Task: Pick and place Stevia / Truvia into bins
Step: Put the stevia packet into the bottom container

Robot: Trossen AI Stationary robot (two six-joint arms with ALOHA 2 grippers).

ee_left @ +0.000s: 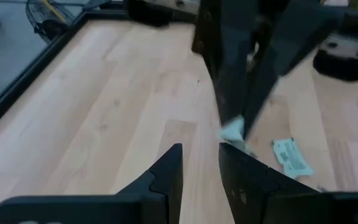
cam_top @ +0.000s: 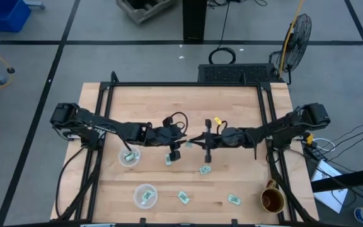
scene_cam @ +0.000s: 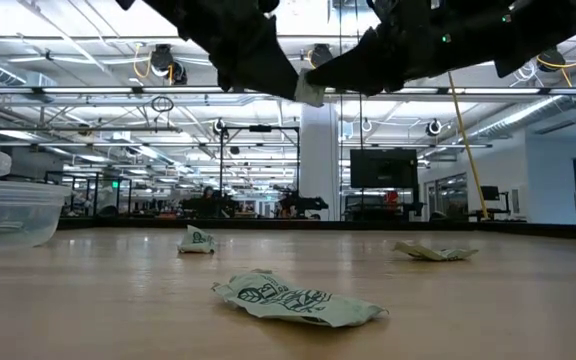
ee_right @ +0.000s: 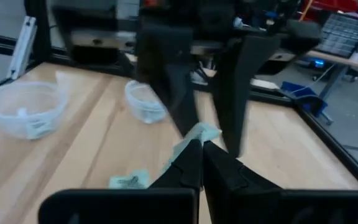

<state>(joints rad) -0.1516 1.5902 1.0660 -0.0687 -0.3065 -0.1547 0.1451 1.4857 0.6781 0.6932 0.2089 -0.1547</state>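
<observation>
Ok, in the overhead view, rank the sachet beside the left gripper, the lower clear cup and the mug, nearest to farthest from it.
1. The sachet, right beside the left gripper, mid-table.
2. The lower clear cup, lower left of the table.
3. The mug, lower right corner.

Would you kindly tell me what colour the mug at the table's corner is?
Brown-gold, with a dark inside; the mug shows best in the high view.

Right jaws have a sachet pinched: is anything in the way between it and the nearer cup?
Yes. The left gripper hangs open just beside the right gripper and its sachet, on the line toward the cup.
</observation>
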